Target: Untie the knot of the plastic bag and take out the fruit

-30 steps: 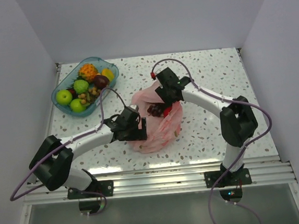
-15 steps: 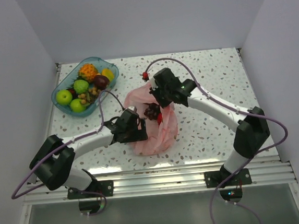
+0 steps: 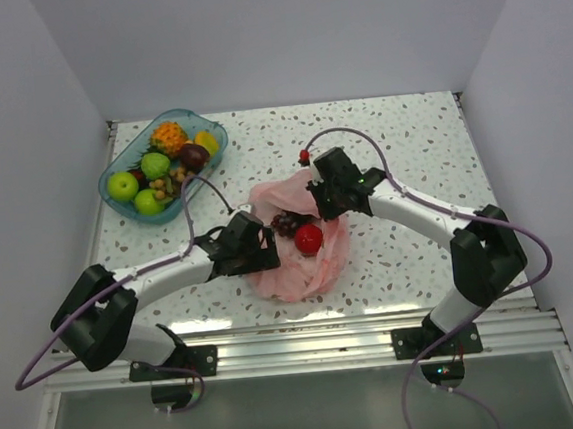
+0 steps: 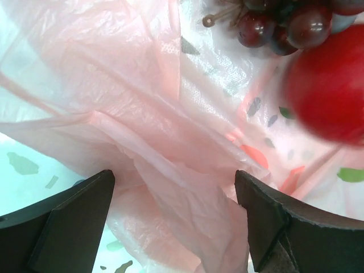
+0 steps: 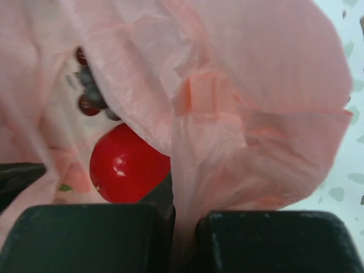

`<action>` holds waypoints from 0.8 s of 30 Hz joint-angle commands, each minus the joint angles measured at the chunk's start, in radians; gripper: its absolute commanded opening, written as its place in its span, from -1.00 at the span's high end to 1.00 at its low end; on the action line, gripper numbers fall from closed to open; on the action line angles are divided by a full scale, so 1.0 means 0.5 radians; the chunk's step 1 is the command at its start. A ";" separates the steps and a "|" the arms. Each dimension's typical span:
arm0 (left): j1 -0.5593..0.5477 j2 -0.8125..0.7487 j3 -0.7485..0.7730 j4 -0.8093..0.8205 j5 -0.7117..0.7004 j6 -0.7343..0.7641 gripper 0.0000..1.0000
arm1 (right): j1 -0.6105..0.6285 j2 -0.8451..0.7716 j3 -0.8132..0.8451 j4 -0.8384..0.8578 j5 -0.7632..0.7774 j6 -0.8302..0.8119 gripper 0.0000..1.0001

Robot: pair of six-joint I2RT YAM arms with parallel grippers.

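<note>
Lying at centre of surface [image 3: 410, 133], bag [image 3: 307, 273] sits between the two arms. Long axis roughly far-to-near, mouth at far end gaping upward, closed end twd near edge. Thin pale-pink plastic, translucent, heavily crinkled, slack; speckle shows thru it. Red fruit [image 3: 309, 239] and grapes [image 3: 286, 222] both inside the open mouth, grapes just beyond the red one; touching or not, can't tell. Red fruit round, glossy. Grapes dark purple, one stem end visible in L wrist view. R claw [image 3: 324, 209] at far-right rim of mouth, fingers [image 5: 273, 242] pressed together w/ a fold of bag pinched between. L claw [image 3: 267, 244] at bag's left side, fingers [image 4: 68, 222] spread wide, loose plastic between them, not gripped. Blue tray [image 3: 179, 112] in far-left corner, well apart from bag, holding green apples [image 3: 121, 186], pineapple [image 3: 169, 136], other bits.
</note>
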 commanded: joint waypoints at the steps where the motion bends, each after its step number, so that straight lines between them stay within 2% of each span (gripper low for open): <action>1: -0.011 -0.116 -0.012 0.004 -0.065 -0.050 -0.84 | -0.140 0.016 -0.083 0.185 0.004 0.152 1.00; 10: -0.030 -0.456 0.080 0.007 -0.084 0.186 -0.86 | -0.248 0.001 -0.280 0.293 0.001 0.290 1.00; 14: -0.060 -0.554 0.230 -0.066 -0.065 0.358 -0.87 | -0.251 -0.075 -0.301 0.274 0.022 0.290 1.00; 20: -0.100 -0.763 0.267 0.120 -0.093 0.597 -0.87 | -0.248 -0.189 -0.274 0.225 0.035 0.247 1.00; 24: -0.106 -0.629 0.350 0.191 -0.016 0.598 -0.86 | -0.251 -0.250 -0.283 0.216 0.044 0.272 1.00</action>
